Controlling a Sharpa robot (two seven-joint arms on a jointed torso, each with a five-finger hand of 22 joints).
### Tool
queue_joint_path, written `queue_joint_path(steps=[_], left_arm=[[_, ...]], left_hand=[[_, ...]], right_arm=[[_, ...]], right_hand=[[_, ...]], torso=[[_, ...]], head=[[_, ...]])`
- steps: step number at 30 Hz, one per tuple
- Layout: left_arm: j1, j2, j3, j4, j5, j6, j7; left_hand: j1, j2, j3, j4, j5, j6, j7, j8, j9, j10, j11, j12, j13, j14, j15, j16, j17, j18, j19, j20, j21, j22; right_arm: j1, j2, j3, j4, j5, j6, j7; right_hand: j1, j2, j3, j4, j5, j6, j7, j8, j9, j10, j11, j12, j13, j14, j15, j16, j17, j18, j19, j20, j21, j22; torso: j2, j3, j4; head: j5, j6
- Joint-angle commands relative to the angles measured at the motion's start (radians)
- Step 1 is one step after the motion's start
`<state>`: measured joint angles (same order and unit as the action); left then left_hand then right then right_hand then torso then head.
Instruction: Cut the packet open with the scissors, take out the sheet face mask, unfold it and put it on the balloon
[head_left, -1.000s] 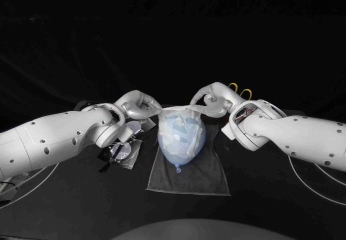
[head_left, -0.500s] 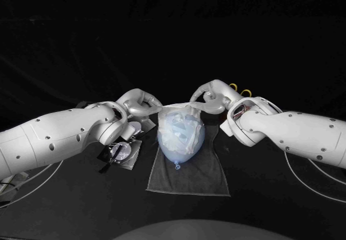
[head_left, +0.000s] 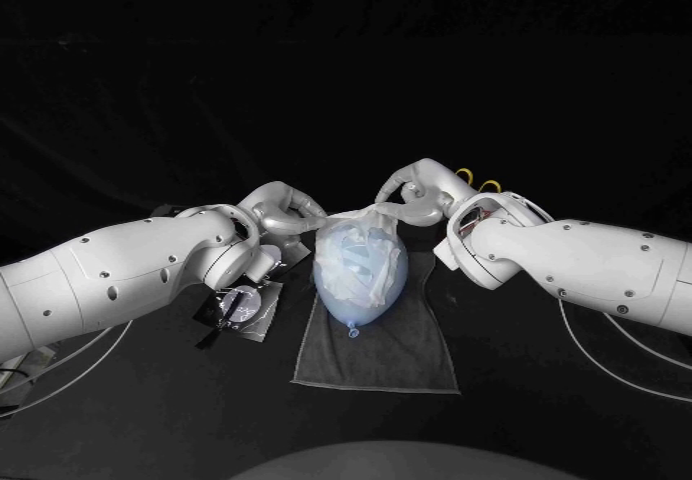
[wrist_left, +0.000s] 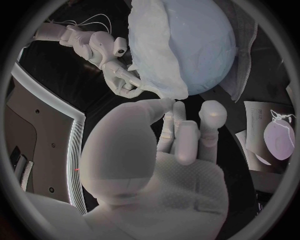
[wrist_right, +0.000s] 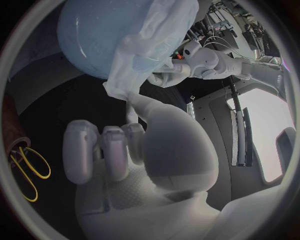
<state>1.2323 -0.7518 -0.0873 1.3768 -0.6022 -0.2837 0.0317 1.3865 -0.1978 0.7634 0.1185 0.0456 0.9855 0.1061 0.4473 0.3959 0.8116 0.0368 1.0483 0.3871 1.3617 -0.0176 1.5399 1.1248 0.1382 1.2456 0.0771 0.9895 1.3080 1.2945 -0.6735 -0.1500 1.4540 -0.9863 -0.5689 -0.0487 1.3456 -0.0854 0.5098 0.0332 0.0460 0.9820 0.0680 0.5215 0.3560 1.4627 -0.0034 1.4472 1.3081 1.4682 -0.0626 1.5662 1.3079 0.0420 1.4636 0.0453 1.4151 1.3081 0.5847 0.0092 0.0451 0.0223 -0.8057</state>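
Placing step, nearly done I'd judge; grey cloth (head_left: 378, 355) mid-table bears the balloon (head_left: 355, 303), sheet mask (head_left: 361, 245) draped over it, left hand (head_left: 286, 210) and right hand (head_left: 410, 199) each pinching a far mask corner; next calls for lowering, smoothing, letting go. Balloon's long axis runs away from the robot, knot end pointing toward it.

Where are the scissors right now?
In the head view, the scissors lie on the right side of the table, their yellow handles peeking out just behind the right hand, which pinches the face mask over the balloon.
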Motion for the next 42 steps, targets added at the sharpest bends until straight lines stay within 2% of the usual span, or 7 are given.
queue_joint_path(steps=[1,7,17,25,32,36,42], left_arm=[[0.003,0.006,0.001,-0.004,-0.004,-0.017,-0.023],[0.003,0.011,0.001,-0.01,-0.006,-0.035,-0.03],[0.003,0.014,0.001,-0.011,-0.004,-0.056,-0.037],[0.003,0.015,0.001,-0.01,-0.004,-0.061,-0.05],[0.004,0.016,0.001,-0.009,-0.004,-0.07,-0.064],[0.004,0.016,0.001,-0.01,-0.004,-0.073,-0.081],[0.004,0.015,0.001,-0.011,-0.004,-0.074,-0.107]], left_hand=[[-0.001,0.011,0.007,-0.002,0.005,0.006,0.0,0.003,0.067,0.008,0.001,0.005,0.001,0.008,-0.002,0.007,0.002,-0.012,0.009,0.0,0.005,0.03],[-0.006,0.012,0.009,-0.002,0.004,0.005,0.0,0.002,0.068,0.009,0.002,0.006,0.001,0.011,-0.002,0.007,0.006,-0.012,0.011,0.0,0.008,0.031],[-0.016,0.012,0.01,0.0,0.004,0.001,0.0,0.001,0.069,0.012,0.002,0.006,0.001,0.015,-0.001,0.008,0.01,-0.013,0.014,0.0,0.011,0.032],[-0.054,0.007,-0.015,0.01,0.004,-0.044,0.007,-0.029,0.064,0.018,0.008,0.01,0.002,0.02,0.003,0.007,0.012,-0.013,0.014,0.002,0.008,0.03],[-0.08,0.003,-0.052,0.023,0.004,-0.108,0.029,-0.093,0.041,0.011,0.025,0.016,0.007,0.023,0.017,0.005,0.015,-0.014,0.015,0.012,0.004,0.026],[-0.088,-0.004,-0.066,0.03,0.004,-0.139,0.044,-0.129,0.024,0.005,0.037,0.02,0.01,0.024,0.027,0.005,0.015,-0.014,0.016,0.02,0.002,0.024],[-0.093,-0.01,-0.083,0.041,0.004,-0.173,0.061,-0.177,-0.003,-0.006,0.053,0.025,0.013,0.023,0.041,0.004,0.013,-0.013,0.015,0.033,-0.004,0.019]], right_arm=[[0.001,0.006,0.001,-0.008,-0.021,-0.024,-0.012],[0.001,0.011,0.001,-0.021,-0.027,-0.052,-0.008],[0.001,0.016,0.001,-0.036,-0.041,-0.01,-0.033],[0.002,0.019,0.0,-0.04,-0.027,0.009,-0.038],[0.002,0.023,-0.001,-0.043,-0.024,0.02,-0.046],[0.002,0.024,-0.002,-0.047,-0.024,0.019,-0.051],[0.002,0.02,-0.002,-0.049,-0.024,0.01,-0.063]], right_hand=[[-0.005,0.007,0.011,-0.004,0.003,-0.008,0.002,0.01,0.004,0.029,-0.001,0.003,0.166,0.103,-0.003,0.005,0.263,-0.009,0.048,-0.003,0.002,0.219],[-0.005,0.011,0.018,-0.008,0.003,-0.008,0.003,0.016,0.007,0.033,0.0,0.007,0.17,0.103,-0.002,0.005,0.263,-0.011,0.051,-0.003,0.011,0.221],[-0.018,0.0,0.017,-0.012,0.003,-0.023,0.005,0.018,0.009,0.019,0.002,-0.013,0.155,0.103,0.0,0.005,0.263,-0.006,0.042,-0.001,-0.012,0.215],[-0.082,-0.028,-0.013,0.013,0.003,-0.109,0.056,-0.039,-0.02,-0.087,0.046,-0.146,0.056,0.099,0.035,-0.001,0.25,0.012,0.0,0.022,-0.113,0.186],[-0.111,-0.046,-0.04,0.036,0.003,-0.176,0.096,-0.103,-0.053,-0.173,0.082,-0.227,-0.008,0.081,0.068,-0.025,0.2,0.026,-0.038,0.052,-0.198,0.163],[-0.113,-0.049,-0.05,0.045,0.003,-0.207,0.109,-0.134,-0.068,-0.226,0.095,-0.276,-0.051,0.069,0.08,-0.037,0.172,0.035,-0.058,0.066,-0.244,0.15],[-0.112,-0.049,-0.054,0.048,0.003,-0.214,0.112,-0.143,-0.072,-0.234,0.098,-0.282,-0.058,0.067,0.083,-0.04,0.167,0.037,-0.061,0.07,-0.252,0.147]], torso=[[0.0,-0.0003,0.0004],[0.0,-0.0003,0.0005],[-0.001,-0.0002,0.0004],[0.0,-0.0003,-0.0002],[0.0,0.0,0.0],[0.0,-0.0001,-0.0004],[0.0,-0.0001,0.0001]], head=[[-0.002,0.003],[-0.003,0.003],[-0.003,0.005],[-0.003,0.008],[-0.003,0.009],[-0.004,0.01],[-0.004,0.011]])
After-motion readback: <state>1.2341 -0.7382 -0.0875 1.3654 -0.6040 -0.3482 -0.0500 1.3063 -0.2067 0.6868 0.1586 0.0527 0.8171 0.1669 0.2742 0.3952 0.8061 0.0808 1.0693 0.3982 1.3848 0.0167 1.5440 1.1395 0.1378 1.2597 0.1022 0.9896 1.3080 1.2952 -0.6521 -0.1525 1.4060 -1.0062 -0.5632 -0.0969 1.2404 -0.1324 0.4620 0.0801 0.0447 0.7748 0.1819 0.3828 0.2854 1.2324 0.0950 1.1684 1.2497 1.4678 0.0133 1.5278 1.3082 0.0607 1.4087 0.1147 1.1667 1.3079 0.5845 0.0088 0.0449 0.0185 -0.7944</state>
